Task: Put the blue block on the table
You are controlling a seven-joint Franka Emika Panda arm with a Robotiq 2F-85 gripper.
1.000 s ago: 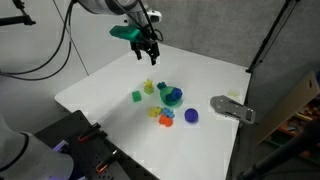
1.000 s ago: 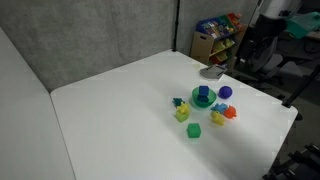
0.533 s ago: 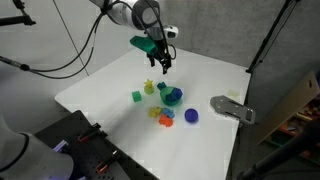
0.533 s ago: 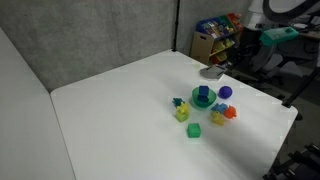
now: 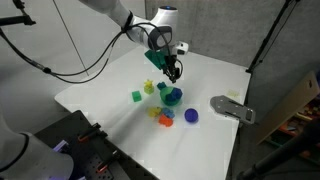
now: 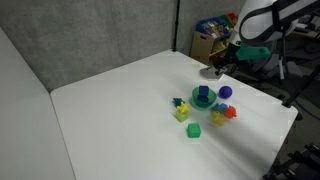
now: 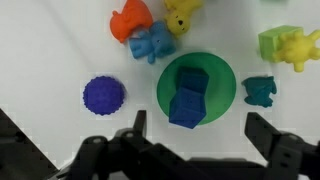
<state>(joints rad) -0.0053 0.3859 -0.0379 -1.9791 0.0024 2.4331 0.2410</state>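
Note:
The blue block [image 7: 187,105] lies inside the teal bowl [image 7: 222,70], on the white table [image 7: 60,60]. Its upper part looks darker, and I cannot tell if that is a second block. It also shows in the bowl in an exterior view [image 6: 204,91]. My gripper [image 7: 200,130] is open and empty, hanging above the bowl with its two dark fingers on either side of the bowl's near rim. In both exterior views the gripper [image 5: 172,70] [image 6: 222,63] is above the bowl [image 5: 173,97] [image 6: 204,100].
A rounded dark-blue ball [image 7: 103,96] lies beside the bowl. Orange, blue and yellow pieces [image 7: 150,30] lie beyond it. A small green block [image 7: 278,42], a yellow figure [image 7: 302,50] and a teal piece [image 7: 260,90] lie on the other side. A grey tool [image 5: 232,108] lies near the table edge.
The arm has swung across the table and come down, bringing the open gripper from the near side to above the bowl. The objects have not moved.

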